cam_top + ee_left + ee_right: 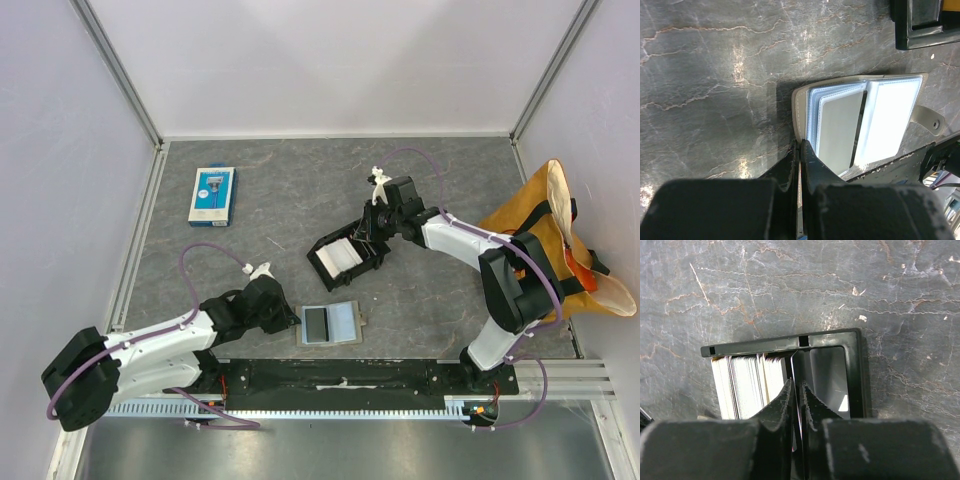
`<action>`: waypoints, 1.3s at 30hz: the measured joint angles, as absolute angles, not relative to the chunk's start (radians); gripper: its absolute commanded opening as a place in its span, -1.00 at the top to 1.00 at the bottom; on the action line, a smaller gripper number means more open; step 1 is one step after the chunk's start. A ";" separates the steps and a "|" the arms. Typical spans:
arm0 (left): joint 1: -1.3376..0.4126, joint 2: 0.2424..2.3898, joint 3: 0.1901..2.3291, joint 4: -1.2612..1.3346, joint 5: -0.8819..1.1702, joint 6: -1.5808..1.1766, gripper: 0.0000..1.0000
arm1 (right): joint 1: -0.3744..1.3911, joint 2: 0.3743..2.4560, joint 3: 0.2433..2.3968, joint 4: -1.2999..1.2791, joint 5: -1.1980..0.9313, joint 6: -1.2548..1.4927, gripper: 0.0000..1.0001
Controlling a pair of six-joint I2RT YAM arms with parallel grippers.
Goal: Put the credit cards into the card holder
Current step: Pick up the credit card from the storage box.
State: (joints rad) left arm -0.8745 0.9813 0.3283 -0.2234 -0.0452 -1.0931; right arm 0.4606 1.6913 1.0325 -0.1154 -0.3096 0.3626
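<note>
The grey-tan card holder (330, 323) lies open near the table's front edge, its clear pockets facing up. My left gripper (292, 320) is shut on its left cover edge; in the left wrist view the fingers (800, 145) pinch the tan cover of the holder (860, 120). A stack of mostly white credit cards (340, 256) stands on edge in a black tray (318, 250). My right gripper (372, 232) reaches into the tray. In the right wrist view it (796, 382) is shut on one thin dark card (799, 362) next to the white stack (747, 385).
A blue-and-white retail pack (212, 194) lies at the back left. An orange bag with black straps (560, 230) sits at the right edge. The black tray's rim (860, 370) surrounds the right fingers. The tray's corner shows in the left wrist view (920, 25).
</note>
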 measured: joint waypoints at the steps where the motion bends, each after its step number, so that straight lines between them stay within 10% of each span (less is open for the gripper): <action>1: -0.875 0.983 0.328 -0.221 -0.044 -1.093 0.96 | 0.461 1.691 1.032 -0.115 -0.315 0.363 0.53; 39: -0.875 0.999 0.328 -0.202 -0.039 -1.093 0.96 | 0.500 1.753 1.052 -0.160 -0.394 0.339 -0.18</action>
